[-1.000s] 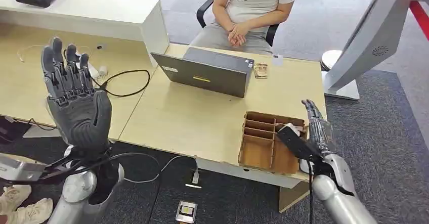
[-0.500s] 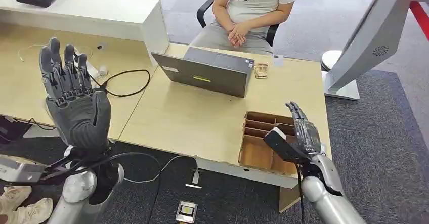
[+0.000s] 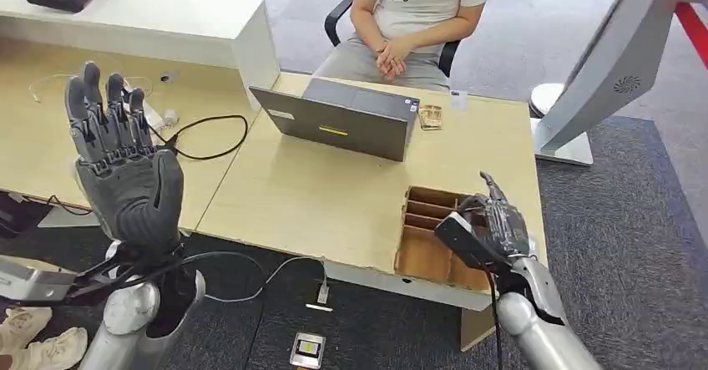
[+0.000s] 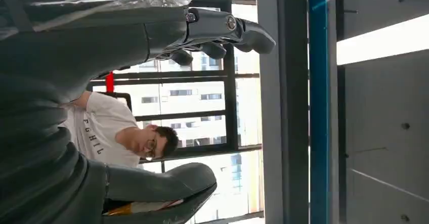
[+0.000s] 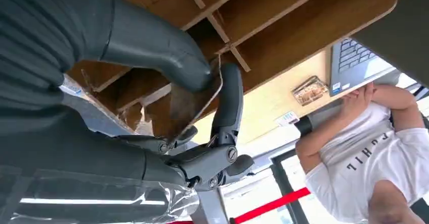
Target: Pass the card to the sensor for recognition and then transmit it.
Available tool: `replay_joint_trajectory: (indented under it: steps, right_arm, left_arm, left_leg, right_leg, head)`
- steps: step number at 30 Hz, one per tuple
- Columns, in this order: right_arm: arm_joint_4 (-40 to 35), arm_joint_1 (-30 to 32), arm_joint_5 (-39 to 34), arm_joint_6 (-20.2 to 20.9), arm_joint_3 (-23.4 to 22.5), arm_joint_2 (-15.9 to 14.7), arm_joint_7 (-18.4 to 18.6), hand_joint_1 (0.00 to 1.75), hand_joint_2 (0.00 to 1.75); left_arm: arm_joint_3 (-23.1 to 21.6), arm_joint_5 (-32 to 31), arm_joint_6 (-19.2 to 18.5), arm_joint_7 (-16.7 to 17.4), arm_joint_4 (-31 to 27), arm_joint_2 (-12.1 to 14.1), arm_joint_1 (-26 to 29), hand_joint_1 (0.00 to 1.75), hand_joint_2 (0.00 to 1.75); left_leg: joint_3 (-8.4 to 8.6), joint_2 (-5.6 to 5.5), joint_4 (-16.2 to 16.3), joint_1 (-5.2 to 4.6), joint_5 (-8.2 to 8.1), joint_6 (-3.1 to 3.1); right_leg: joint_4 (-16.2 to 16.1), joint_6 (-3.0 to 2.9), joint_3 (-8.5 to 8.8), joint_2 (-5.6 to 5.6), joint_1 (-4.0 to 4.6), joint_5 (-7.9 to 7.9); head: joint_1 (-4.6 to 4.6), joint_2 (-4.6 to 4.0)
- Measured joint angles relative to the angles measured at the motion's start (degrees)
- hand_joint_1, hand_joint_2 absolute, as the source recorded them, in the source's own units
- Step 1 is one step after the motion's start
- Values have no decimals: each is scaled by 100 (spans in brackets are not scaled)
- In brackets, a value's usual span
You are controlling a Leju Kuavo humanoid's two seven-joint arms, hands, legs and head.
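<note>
Two hands differ: the left hand (image 3: 125, 165) stays raised beside the desk (image 3: 326, 195), fingers spread and empty, while the right hand (image 3: 493, 228) has dropped over the wooden divider box (image 3: 430, 236), thumb and fingers now pinching the brown card (image 5: 189, 100). That grasp, clear from the right wrist, suggests pickup is under way.

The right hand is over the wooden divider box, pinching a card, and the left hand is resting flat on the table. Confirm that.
Not quite. The left hand is raised upright in the air, fingers apart, as the head view shows. The right hand does pinch a card over the wooden divider box.
</note>
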Motion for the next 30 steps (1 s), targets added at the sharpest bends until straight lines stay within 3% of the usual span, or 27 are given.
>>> replay_joint_trajectory:
  steps: [16, 30]
  right_arm:
    - [591, -185, -35, -203, -9, -22, -67, 175, 175]
    - [393, -151, -157, -564, -57, -9, -157, 175, 175]
  left_arm:
    - [-65, 50, 83, 59, 0, 9, -128, 0, 175]
    - [-122, 48, 164, 24, -2, 11, -139, 0, 175]
  left_leg:
    - [12, 0, 1, -1, 2, 2]
    - [12, 0, 1, -1, 2, 1]
  right_leg:
    - [-1, 1, 16, -2, -1, 1]
    - [-1, 2, 15, -1, -1, 2]
  head:
    - [0, 0]
    - [0, 0]
